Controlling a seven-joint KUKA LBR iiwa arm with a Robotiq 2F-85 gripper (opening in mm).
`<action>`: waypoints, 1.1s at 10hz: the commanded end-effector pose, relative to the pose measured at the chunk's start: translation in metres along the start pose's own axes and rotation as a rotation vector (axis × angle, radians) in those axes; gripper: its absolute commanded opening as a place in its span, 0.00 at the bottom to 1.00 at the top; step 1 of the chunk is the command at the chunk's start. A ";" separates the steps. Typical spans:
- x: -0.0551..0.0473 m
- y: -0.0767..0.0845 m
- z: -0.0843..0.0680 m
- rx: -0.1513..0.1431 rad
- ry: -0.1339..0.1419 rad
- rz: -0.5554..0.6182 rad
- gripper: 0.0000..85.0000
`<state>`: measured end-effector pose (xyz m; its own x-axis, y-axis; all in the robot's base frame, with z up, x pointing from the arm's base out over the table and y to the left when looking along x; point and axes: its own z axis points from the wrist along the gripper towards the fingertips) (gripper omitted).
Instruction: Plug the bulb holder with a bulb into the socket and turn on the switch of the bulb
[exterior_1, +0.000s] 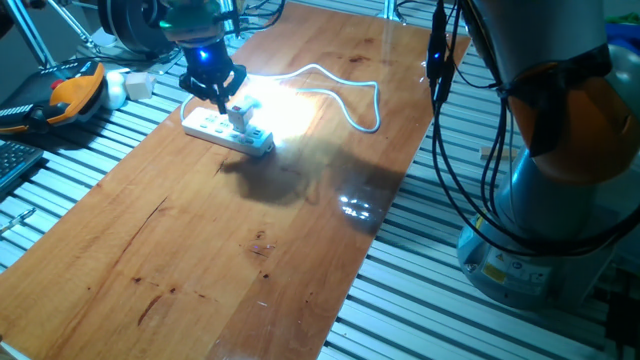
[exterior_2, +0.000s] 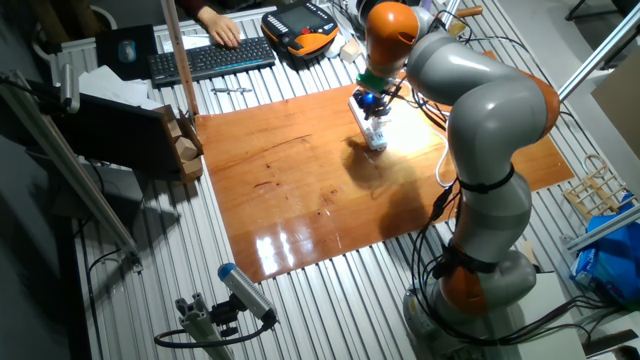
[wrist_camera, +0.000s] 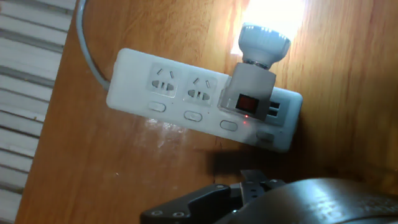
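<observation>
Your bulb holder (wrist_camera: 247, 94) is already seated in the socket (wrist_camera: 186, 93), in the third outlet along the strip, next to the small ports at its end, and the strip lies near the middle of the worktop's left edge, with its white cable (exterior_1: 350, 95) looping off toward the far edge. The bulb (wrist_camera: 264, 40) points sideways off the strip and is glowing hard enough to wash out the wood around it, so I judge the switch (wrist_camera: 247, 103) to be on already; a small red light shows just below it. That puts you at the very end of the task: plugging and switching both look done. The gripper (exterior_1: 215, 88) hangs just above the holder, and in the fixed views its fingers look shut with nothing between them, though glare and distance keep you from being sure; the hand view shows only a dark part of the hand at the bottom edge. What remains, as I read it, is to lift straight up and clear, without brushing the holder or dragging the strip.
</observation>
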<state>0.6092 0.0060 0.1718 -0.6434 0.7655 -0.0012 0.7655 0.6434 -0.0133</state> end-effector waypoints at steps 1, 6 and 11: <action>-0.002 -0.001 -0.002 -0.004 0.003 -0.363 0.00; -0.001 -0.002 -0.001 -0.012 -0.009 -0.420 0.00; 0.003 -0.002 -0.001 -0.016 -0.015 -0.424 0.00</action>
<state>0.6059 0.0075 0.1725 -0.8815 0.4720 -0.0153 0.4721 0.8816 -0.0002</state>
